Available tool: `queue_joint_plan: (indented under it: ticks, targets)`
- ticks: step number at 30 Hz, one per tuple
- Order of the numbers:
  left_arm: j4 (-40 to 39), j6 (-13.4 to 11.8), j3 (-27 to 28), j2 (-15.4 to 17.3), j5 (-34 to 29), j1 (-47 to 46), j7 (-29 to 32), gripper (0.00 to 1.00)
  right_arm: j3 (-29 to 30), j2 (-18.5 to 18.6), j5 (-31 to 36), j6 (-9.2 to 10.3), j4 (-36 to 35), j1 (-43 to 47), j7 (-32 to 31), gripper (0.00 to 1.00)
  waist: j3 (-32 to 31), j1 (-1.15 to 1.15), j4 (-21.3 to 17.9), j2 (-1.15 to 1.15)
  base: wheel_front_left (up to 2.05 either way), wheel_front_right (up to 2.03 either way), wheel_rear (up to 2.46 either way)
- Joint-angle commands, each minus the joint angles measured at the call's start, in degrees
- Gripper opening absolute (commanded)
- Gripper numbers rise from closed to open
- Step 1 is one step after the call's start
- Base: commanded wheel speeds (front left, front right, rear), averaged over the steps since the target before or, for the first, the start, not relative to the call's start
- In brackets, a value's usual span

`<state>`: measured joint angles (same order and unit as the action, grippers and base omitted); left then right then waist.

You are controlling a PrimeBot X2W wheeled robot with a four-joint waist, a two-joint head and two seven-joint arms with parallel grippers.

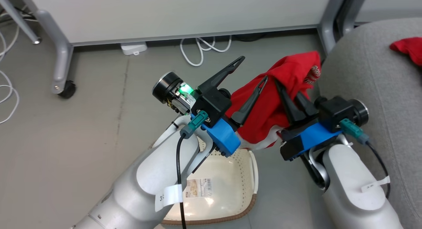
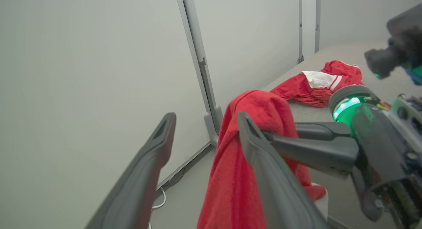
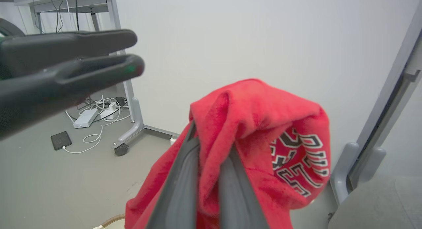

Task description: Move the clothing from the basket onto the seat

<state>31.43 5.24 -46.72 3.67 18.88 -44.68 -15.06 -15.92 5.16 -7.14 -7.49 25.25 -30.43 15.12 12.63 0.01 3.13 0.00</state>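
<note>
My right pincer (image 1: 279,85) is clenched on the red jersey (image 1: 293,69), which hangs from its fingers in the air, above the floor between the basket (image 1: 252,202) and the seat (image 1: 359,77). My left pincer (image 1: 254,69) is released, its fingers spread just beside the cloth and holding nothing. The shorts (image 1: 408,46) already lie on the seat. What I can see of the basket looks bare, so I judge only this jersey's drop is left.

At lower centre the left forearm (image 1: 158,176) hides part of the basket (image 1: 227,169); its label (image 1: 198,188) is too small to read. The right edge cuts off the shorts (image 1: 408,48). Folds of the jersey (image 3: 250,123) hide some lettering (image 3: 298,163).
</note>
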Motion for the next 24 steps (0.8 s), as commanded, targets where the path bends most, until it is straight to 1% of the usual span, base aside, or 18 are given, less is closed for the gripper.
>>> queue_joint_plan:
  ticks: [1, 8, 15, 16, 24]
  targets:
    - [-0.4, 0.0, 0.3, 0.4, -0.5, 0.4, -0.2, 1.00, 1.4, 0.4, 0.2, -0.01, -1.2, -0.1, 0.0, 0.00, 1.6, -0.01, -2.5, 0.00, 0.00, 0.00, 0.00]
    - [-1.1, 0.7, -0.4, 0.7, -1.3, 0.5, -0.2, 1.00, 5.5, 1.5, 0.5, -0.01, -4.2, 0.6, 0.0, 0.00, 3.9, -0.01, -7.7, 0.00, 0.00, 0.00, 0.00]
    - [-2.1, 1.2, -1.2, 0.8, -1.7, 1.1, -0.2, 1.00, 9.9, 1.4, 0.8, -0.01, -7.6, 2.9, 0.0, 0.00, 5.7, -0.01, -12.6, 0.00, 0.00, 0.00, 0.00]
    - [-2.1, 1.2, -1.2, 0.8, -1.7, 1.1, -0.2, 1.00, 9.9, 1.4, 0.8, -0.01, -7.6, 2.9, 0.0, 0.00, 5.7, -0.01, -12.6, 0.00, 0.00, 0.00, 0.00]
    - [-1.7, 1.8, -3.2, 1.1, -2.2, 1.8, -0.2, 1.00, 14.4, 1.0, 1.0, -0.01, -11.4, 7.0, 0.0, 0.00, 7.0, -0.01, -16.7, 0.00, 0.00, 0.00, 0.00]
